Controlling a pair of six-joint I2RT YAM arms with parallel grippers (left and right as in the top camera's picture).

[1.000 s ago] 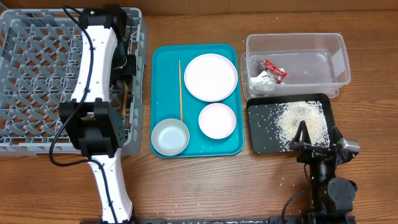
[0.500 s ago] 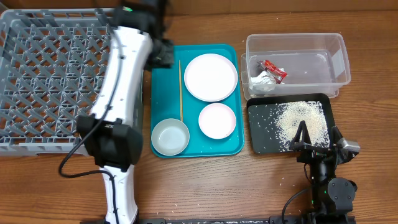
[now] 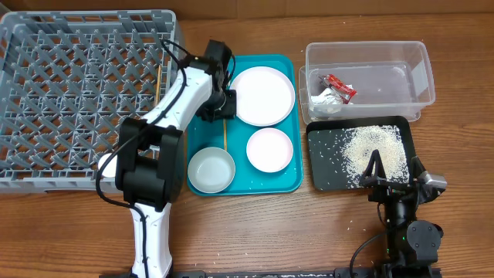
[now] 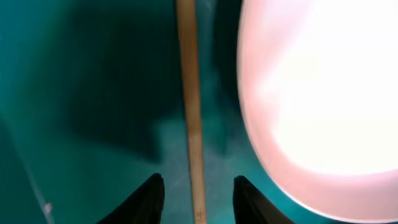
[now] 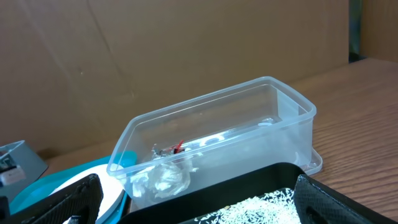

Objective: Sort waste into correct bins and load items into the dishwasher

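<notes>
Wooden worktop (image 3: pixel 255 232), two arms. The left arm reaches out over the teal tray (image 3: pixel 202 93). The right arm sits low at the near right.

- Grey dish rack (image 3: pixel 69 100): the biggest item, off to the left of the left pincer (image 4: pixel 198 200) and well apart from the right pincer (image 3: pixel 395 171).
- Teal tray: directly beneath the left pincer.
- Clear tub (image 3: pixel 421 69): beyond the right pincer, on the far side of the black tray, and far to the right of the left pincer.
- Black tray (image 3: pixel 316 176): just ahead of and under the right pincer's tips.
- Round plate (image 3: pixel 262 95): just beside the left pincer on its right. Its rim fills the right side of the left wrist view.
- Pale pink bowl (image 3: pixel 269 149): on the teal tray, nearer the robot than the left pincer and to its right.
- Grey-blue bowl (image 3: pixel 211 170): on the teal tray, nearer the robot than the left pincer.
- Rack chopstick (image 3: pixel 159 81): lies in the dish rack by its right wall, left of the left pincer.
- Tray chopstick (image 4: pixel 191 124): flat on the teal tray, running between the left pincer's two black tips.
- Paper scrap (image 3: pixel 324 100) and red wrapper (image 3: pixel 340 86): inside the clear tub at its left end, touching each other.
- Rice (image 3: pixel 374 147): a heap with scattered grains in the black tray, just ahead of the right pincer.

Left pincer: partly spread, one tip on either side of the tray chopstick with teal showing in both gaps. It is not pinching.

Right pincer: spread wide, with nothing between the tips.
</notes>
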